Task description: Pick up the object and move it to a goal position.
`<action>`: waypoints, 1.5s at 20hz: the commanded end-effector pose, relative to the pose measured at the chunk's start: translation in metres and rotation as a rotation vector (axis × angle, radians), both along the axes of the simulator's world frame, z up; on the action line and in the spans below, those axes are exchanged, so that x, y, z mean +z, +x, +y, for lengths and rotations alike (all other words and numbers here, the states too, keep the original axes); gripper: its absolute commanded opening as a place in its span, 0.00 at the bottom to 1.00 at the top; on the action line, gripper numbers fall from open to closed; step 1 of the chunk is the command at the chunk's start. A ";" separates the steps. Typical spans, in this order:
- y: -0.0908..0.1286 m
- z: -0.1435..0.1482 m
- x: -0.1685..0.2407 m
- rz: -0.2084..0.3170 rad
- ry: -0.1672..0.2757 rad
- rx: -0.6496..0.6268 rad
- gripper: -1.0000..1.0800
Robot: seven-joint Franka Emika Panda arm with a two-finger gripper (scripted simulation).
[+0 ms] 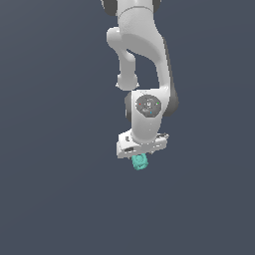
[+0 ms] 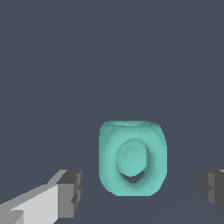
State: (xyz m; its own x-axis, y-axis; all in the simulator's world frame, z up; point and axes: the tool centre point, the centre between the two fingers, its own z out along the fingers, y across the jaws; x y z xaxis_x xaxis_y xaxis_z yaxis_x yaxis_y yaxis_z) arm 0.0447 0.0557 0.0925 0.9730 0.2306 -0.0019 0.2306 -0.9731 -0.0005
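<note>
The object (image 1: 140,161) is a small teal-green cube-like lump with rounded edges and a ring mark on its face. In the exterior view it sits on the grey floor right under the white hand of the arm. My gripper (image 1: 141,155) hangs over it, and the fingers are mostly hidden by the hand there. In the wrist view the object (image 2: 132,158) lies between the two dark fingertips (image 2: 71,193), with a clear gap on each side. The gripper (image 2: 142,192) is open and touches nothing.
A plain dark grey floor (image 1: 50,199) fills both views. The white arm (image 1: 142,55) rises from the hand toward the far side of the exterior view.
</note>
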 end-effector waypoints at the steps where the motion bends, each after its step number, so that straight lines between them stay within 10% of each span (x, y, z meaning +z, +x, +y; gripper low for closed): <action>1: 0.002 0.001 -0.003 -0.002 0.000 0.006 0.96; 21: 0.002 0.001 -0.053 -0.002 0.000 0.007 0.96; 22: 0.002 0.001 -0.053 -0.002 0.000 0.007 0.00; 30: 0.002 0.001 -0.053 -0.002 0.000 0.007 0.00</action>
